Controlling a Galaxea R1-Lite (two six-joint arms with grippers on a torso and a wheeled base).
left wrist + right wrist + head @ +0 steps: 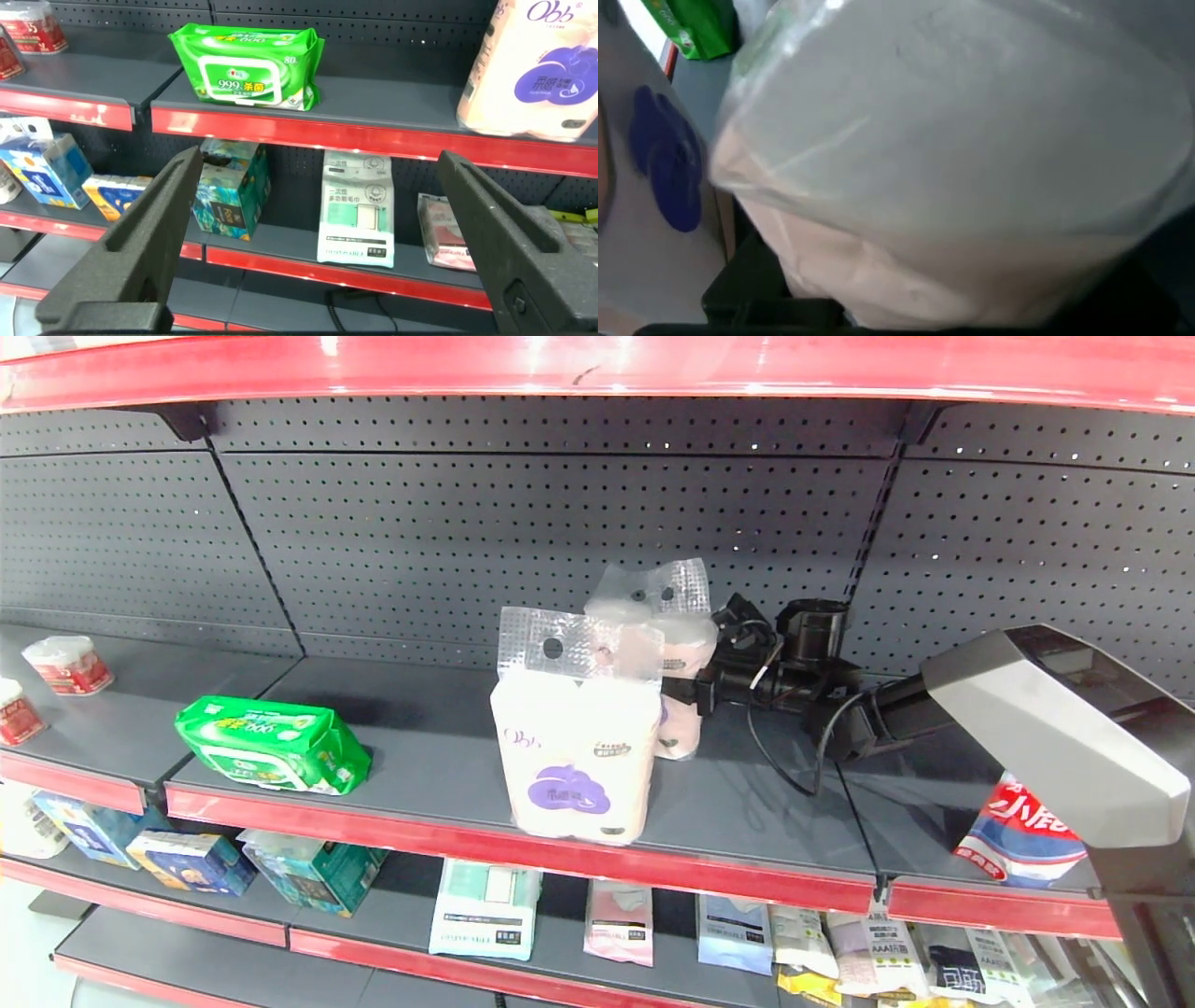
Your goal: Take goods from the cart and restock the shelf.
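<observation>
Two packs of toilet rolls in clear wrap stand on the grey middle shelf (pixel 429 756). The front pack (pixel 569 756) has a purple mark and stands near the red front edge; it also appears at the upper right of the left wrist view (pixel 528 75). The rear pack (pixel 667 644) stands just behind it, close to the pegboard. My right gripper (pixel 691 693) reaches in from the right and is shut on the rear pack (pixel 952 159), at its lower side. My left gripper (pixel 320 163) is open and holds nothing, out in front of the shelves below the middle shelf.
A green wipes pack (pixel 271 745) lies on the same shelf to the left. Two red-and-white cups (pixel 67 665) stand at the far left, and a red-and-white bag (pixel 1022 831) sits at the right. The lower shelf (pixel 280 254) holds boxes and flat packets.
</observation>
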